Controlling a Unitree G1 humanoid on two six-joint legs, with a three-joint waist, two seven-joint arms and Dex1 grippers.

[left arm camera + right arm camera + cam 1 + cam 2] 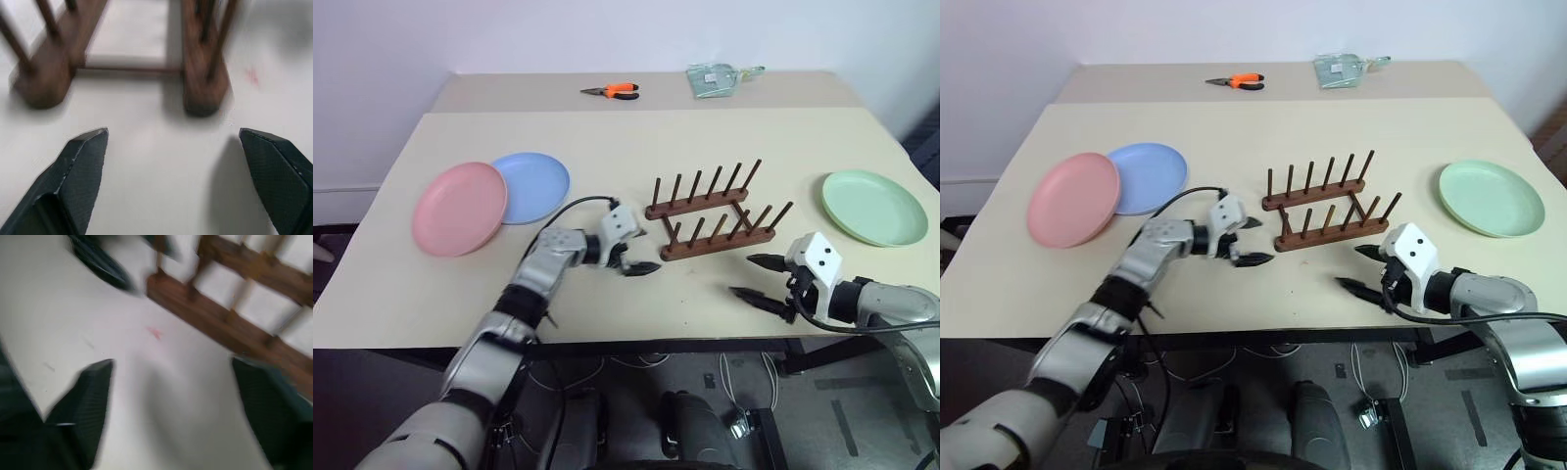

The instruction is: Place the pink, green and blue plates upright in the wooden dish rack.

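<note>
The pink plate lies flat at the table's left, its rim overlapping the blue plate beside it. Far to the right, the green plate also lies flat. In the middle stands the wooden dish rack, with no plate in it. My left gripper is open and empty, just left of the rack's near end and pointing at it; its fingers frame that end in the left wrist view. My right gripper is open and empty, close to the rack's front right, near the table edge.
Orange-handled pliers and a clear plastic packet lie on the second table behind. The front table edge runs just below my right gripper. Bare tabletop lies between the rack and each group of plates.
</note>
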